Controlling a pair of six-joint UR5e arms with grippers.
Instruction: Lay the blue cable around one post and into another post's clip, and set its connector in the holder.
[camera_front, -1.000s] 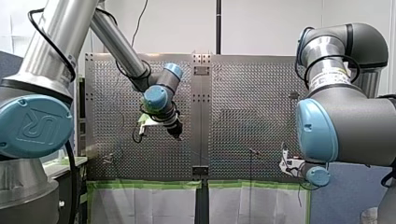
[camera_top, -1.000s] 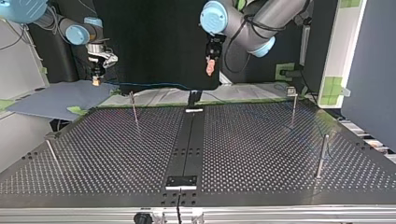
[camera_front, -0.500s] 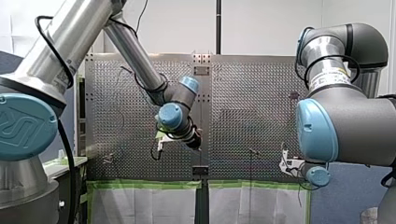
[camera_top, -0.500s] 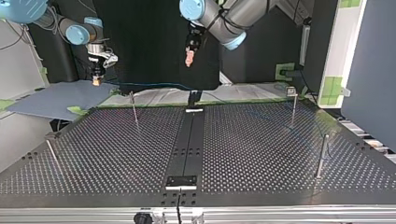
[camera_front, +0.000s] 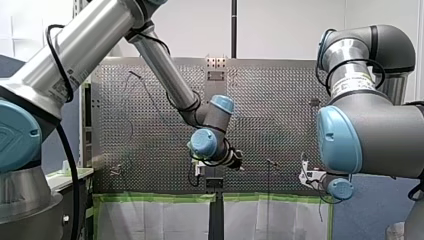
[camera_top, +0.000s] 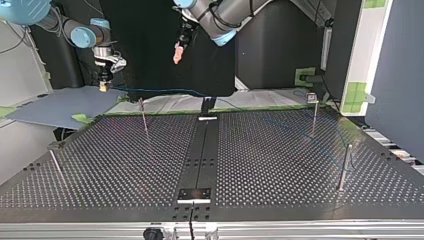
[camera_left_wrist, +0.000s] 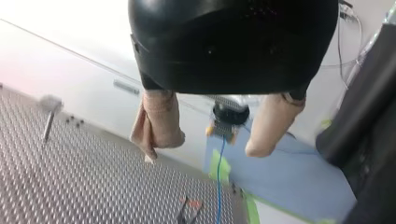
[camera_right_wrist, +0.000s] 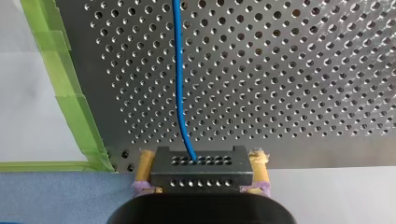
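Note:
My right gripper (camera_right_wrist: 201, 157) is shut on the black connector (camera_right_wrist: 201, 169), its yellow pads (camera_right_wrist: 144, 164) pressing both ends. From the connector the blue cable (camera_right_wrist: 179, 70) runs out over the perforated table (camera_right_wrist: 289, 79). In the top view my right gripper (camera_top: 104, 83) hangs past the table's far left corner, and the blue cable (camera_top: 165, 91) trails from it along the far edge. My left gripper (camera_top: 177, 52) hovers high near the middle, open and empty. In the left wrist view its beige fingers (camera_left_wrist: 158, 122) stand apart, with my right gripper (camera_left_wrist: 226, 122) ahead between them.
Thin metal posts stand on the table: one at the far left (camera_top: 143, 115), one at the far right (camera_top: 314, 116), one at the near right (camera_top: 344, 167), one at the near left (camera_top: 55, 162). A black plate (camera_top: 194, 193) sits at the near middle. Green tape (camera_right_wrist: 77, 116) lines the edge.
My left arm has swung toward the top view's left and, in the front view, down and right toward my right gripper. My right arm has held still with the connector.

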